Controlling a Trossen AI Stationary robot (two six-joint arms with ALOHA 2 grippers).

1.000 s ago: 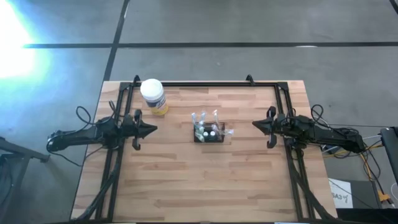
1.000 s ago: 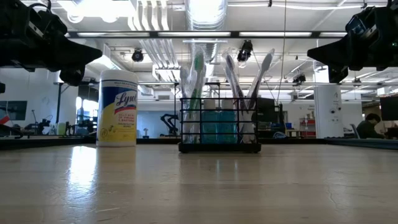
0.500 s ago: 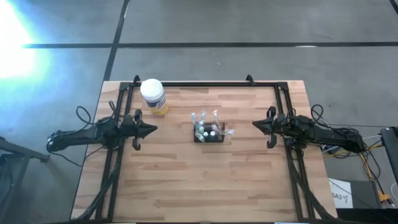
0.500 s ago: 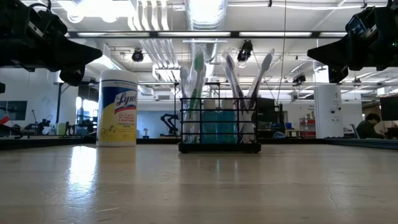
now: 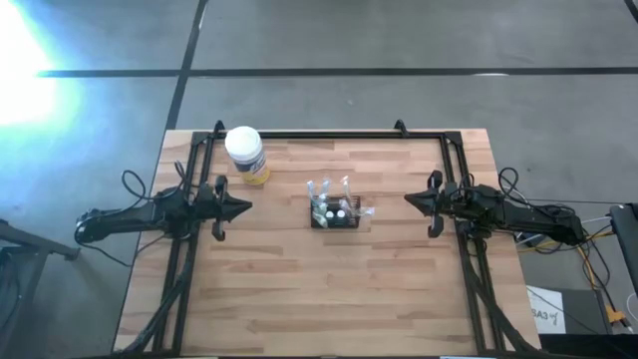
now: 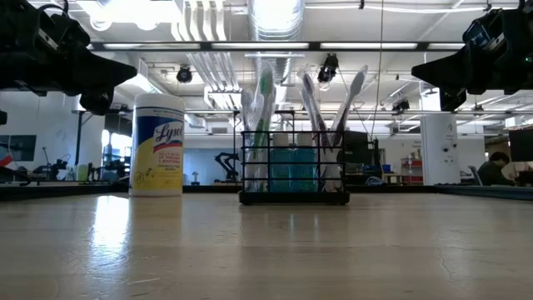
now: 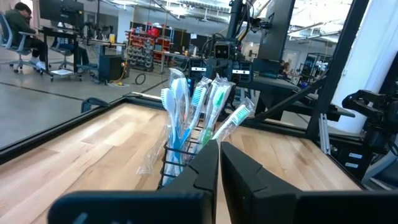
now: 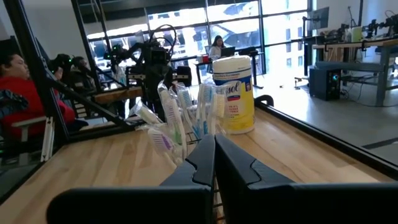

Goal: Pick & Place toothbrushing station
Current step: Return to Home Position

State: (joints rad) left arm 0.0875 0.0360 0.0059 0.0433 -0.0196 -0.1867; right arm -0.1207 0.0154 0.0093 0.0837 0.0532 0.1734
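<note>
The tabletop (image 5: 329, 289) was pale butcher-block wood with its strips running side to side. A black rail frame (image 5: 329, 134) bordered its far edge and both sides. Around it lay a grey concrete floor (image 5: 419, 40) crossed by a dark line, with a bright glare in one corner of the high view.

The toothbrushing station (image 5: 335, 213), a small black wire-mesh box, stood upright near the middle of the tabletop, between the two arms and apart from both. Several toothbrushes (image 6: 265, 96) stood in it, heads up and fanned outward, some in clear wrappers. A Lysol wipes canister (image 5: 245, 153), white-lidded with a yellow label, stood upright toward the far left corner, well apart from the station.

The left claw (image 5: 242, 207) hung above the left side of the tabletop, pointing toward the station, its fingers pressed together on nothing. The right claw (image 5: 411, 200) hung over the right side, facing it, fingers likewise closed up and empty.

Beyond the tabletop the low view showed a large workshop with strip lights and a round duct overhead, white walls, and other benches and equipment. A seated person (image 6: 498, 167) was at a far desk. The left wrist view caught a second person (image 7: 18, 25) sitting by monitors.
</note>
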